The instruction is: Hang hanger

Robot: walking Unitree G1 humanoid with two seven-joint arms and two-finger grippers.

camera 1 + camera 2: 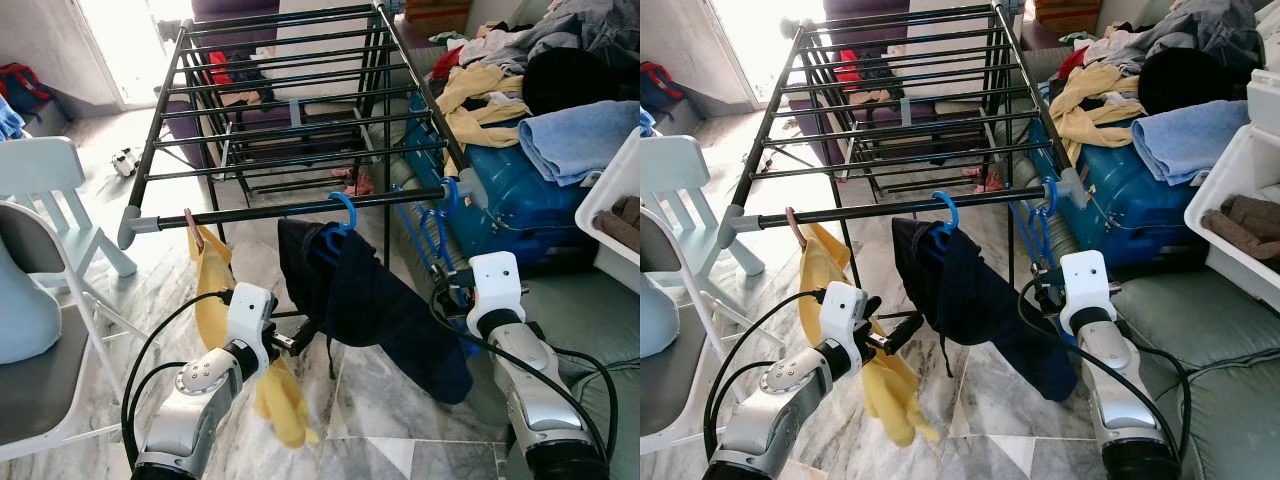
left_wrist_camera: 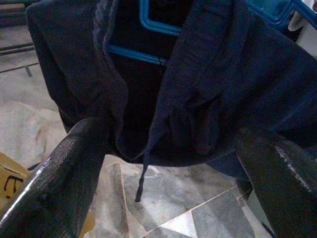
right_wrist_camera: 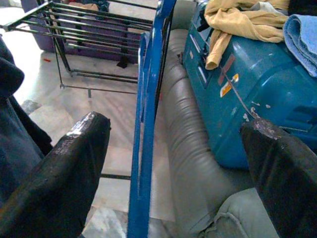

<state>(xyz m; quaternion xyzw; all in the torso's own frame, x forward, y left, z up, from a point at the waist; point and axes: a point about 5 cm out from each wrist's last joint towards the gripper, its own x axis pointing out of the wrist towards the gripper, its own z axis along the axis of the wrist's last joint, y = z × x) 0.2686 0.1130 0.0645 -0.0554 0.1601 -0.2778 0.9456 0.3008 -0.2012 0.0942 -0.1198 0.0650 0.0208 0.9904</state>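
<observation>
The left gripper (image 2: pixel 163 163) is wide open and grips nothing; its two black fingers (image 2: pixel 54 178) stand apart on either side of the lower edge of the navy garment (image 1: pixel 385 300), close to the cloth, with a drawstring (image 2: pixel 143 171) dangling between them. In the head views this gripper (image 1: pixel 300 338) sits below the rack's front bar (image 1: pixel 290 212), just beside the garment's lower left fold.

The garment hangs on a blue hanger (image 1: pixel 340 222) whose hook is over the front bar, near the bar's middle. Left of it on the same bar a yellow cloth (image 1: pixel 215 290) hangs from a pink hook (image 1: pixel 190 222), trailing down behind the left arm.

The right gripper (image 3: pixel 168 163) is also wide open and empty; its fingers (image 3: pixel 74 168) straddle the thin edge of a second blue hanger (image 3: pixel 148 114) without touching it. That spare hanger (image 1: pixel 432 225) hangs at the right end of the front bar, at the rack's corner joint, just above the right wrist (image 1: pixel 495 290) and right of the garment.

The rack (image 1: pixel 290 90) is a black frame of parallel rods standing on a marble floor (image 1: pixel 370 400). Right of the rack lies a blue suitcase (image 1: pixel 520 200) on a grey sofa (image 1: pixel 1220 340), with a yellow garment (image 1: pixel 480 95) and a blue towel (image 1: pixel 575 135) piled on top. A white bin (image 1: pixel 615 215) sits at the far right. Left of the rack stand a white chair (image 1: pixel 50 175) and a grey folding chair (image 1: pixel 40 380).
</observation>
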